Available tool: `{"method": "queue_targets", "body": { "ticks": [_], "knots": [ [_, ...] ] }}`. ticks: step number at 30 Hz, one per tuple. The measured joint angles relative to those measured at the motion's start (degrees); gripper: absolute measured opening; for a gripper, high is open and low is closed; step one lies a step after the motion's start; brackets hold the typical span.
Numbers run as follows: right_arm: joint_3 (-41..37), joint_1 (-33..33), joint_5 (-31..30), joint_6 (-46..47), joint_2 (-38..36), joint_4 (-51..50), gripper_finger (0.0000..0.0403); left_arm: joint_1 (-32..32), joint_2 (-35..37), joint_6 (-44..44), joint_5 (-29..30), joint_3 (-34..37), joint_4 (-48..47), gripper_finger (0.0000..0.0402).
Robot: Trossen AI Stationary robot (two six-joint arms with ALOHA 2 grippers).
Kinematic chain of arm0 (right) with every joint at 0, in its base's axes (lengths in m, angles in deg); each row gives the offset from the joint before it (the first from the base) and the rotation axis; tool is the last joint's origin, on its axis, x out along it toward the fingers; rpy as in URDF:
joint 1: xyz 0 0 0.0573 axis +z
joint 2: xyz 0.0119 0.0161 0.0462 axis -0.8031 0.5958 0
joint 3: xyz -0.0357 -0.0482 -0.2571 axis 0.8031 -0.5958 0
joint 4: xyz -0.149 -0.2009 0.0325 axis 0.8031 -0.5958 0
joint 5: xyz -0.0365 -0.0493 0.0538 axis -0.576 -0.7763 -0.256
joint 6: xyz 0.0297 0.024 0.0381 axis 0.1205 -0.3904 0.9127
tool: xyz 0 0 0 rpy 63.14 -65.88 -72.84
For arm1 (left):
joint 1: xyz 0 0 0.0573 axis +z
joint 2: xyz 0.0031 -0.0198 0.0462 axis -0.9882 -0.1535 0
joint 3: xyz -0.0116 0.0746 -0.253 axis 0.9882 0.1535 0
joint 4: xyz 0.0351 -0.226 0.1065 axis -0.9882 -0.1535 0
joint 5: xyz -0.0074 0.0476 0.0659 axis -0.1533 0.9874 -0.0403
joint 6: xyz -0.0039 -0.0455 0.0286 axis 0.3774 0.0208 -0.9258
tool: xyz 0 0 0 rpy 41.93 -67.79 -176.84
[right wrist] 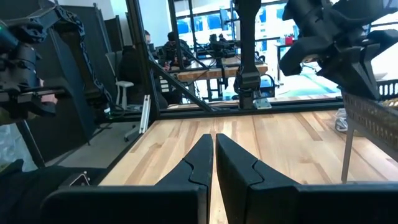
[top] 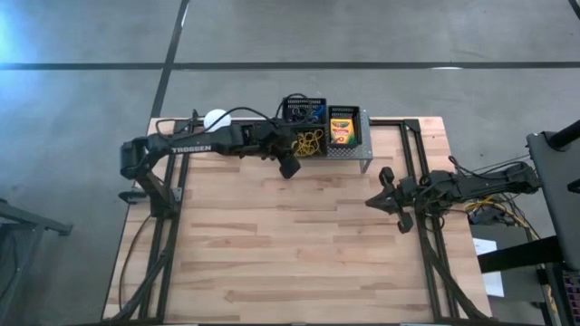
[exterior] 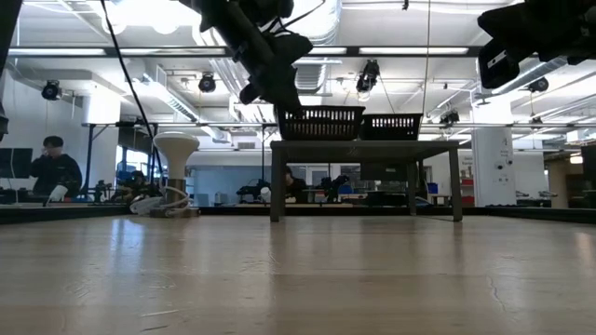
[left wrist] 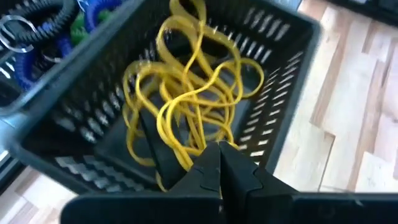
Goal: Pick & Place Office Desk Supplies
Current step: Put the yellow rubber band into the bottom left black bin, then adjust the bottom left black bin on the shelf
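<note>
Left gripper (left wrist: 219, 163) is parked right over the mesh bin (left wrist: 292, 74) holding the tangle of yellow rubber bands (left wrist: 186, 99), and from the wrist cam I can see its jaws pressed tight together. The tips sit right at the near strands of the tangle, but I honestly can't tell if a band is pinched between them or just touching. The next bin (top: 302, 109) over has blue and dark loops in it. From above, both bins sit up on the grey metal stand (top: 365, 156) at the far edge of the table (top: 299, 254), with the crayon box (top: 342, 128) in the compartment just to the right of the yellow bands.

Right gripper (top: 373, 201) hangs over the right side of the table, well apart from the stand, jaws shut with nothing in them.

Room-wise, I've got nearly the whole wood surface bare in front of the stand. The white lamp-like thing sits near the far left corner, just beside the left arm.
</note>
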Motion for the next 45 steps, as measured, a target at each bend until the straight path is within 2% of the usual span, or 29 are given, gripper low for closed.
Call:
{"method": "queue_targets", "body": {
  "ticks": [7, 15, 24, 32, 40, 45],
  "knots": [
    [0.0, 0.0, 0.0, 0.0, 0.0, 0.0, 0.0018, 0.6, 0.0, -0.7, 0.0, -1.7, 1.5, 0.0001],
    [0.0, 0.0, 0.0, 0.1, 0.0, 0.0, 0.0018, 0.7, 0.3, -6.1, 0.3, -4.6, 1.2, 0.0001],
    [0.0, 0.0, 0.0, 0.0, 0.0, 0.0, 0.0018, -9.0, 0.2, -10.7, 0.2, -4.9, -8.9, 0.0001],
    [0.0, 0.0, 0.0, 0.0, 0.0, 0.0, 0.0018, -10.1, -0.1, -9.0, 17.2, 0.4, -6.3, 0.0001],
    [0.0, 0.0, 0.0, 0.0, 0.0, 0.0, 0.0018, -7.9, 0.0, -9.0, 18.3, 0.6, -0.6, 0.0001],
    [0.0, 0.0, 0.0, 0.2, 0.0, 0.0, 0.0018, -8.3, 0.0, -8.3, 18.3, 0.6, -0.1, 0.0001]
  ]
}}
